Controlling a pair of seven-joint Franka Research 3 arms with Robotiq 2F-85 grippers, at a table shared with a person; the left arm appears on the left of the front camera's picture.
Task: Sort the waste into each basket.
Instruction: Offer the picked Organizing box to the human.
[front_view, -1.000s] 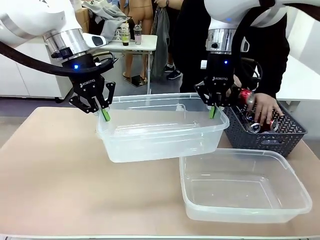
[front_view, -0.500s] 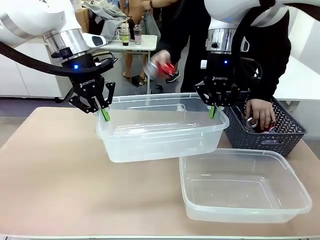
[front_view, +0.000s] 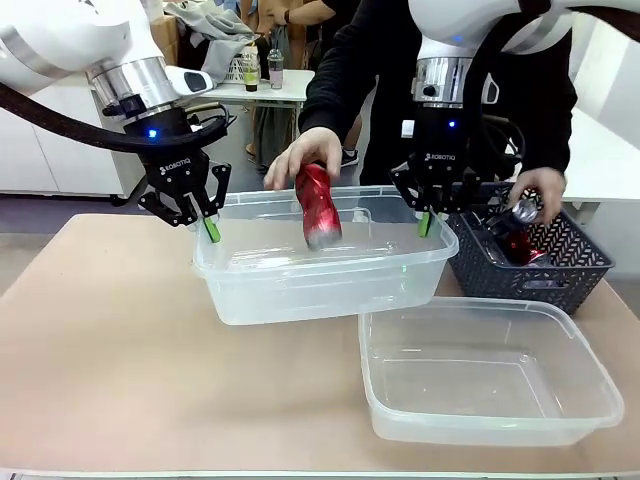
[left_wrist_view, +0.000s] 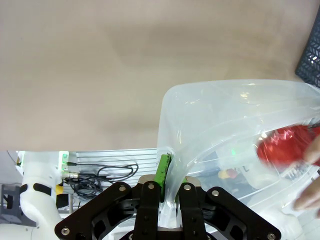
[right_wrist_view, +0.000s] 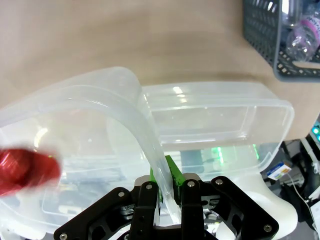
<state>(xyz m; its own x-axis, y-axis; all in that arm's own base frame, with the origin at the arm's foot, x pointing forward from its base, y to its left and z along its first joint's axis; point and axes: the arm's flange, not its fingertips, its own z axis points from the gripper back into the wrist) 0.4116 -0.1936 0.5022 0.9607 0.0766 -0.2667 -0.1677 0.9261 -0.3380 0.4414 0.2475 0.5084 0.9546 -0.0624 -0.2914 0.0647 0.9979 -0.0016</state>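
Above the counter (front_view: 120, 350), a clear tub (front_view: 300, 295) hangs between the arms, with the left end effector (front_view: 210, 228) clamped on its left rim and the right end effector (front_view: 427, 222) clamped on its right rim, so its long axis runs from one to the other. A person's hand (front_view: 300, 155) holds a red can (front_view: 316, 205) nearly upright over the tub's middle, about midway between both end effectors. A second tub (front_view: 372, 400) sits empty on the counter just in front, beside the dark basket (front_view: 540, 280).
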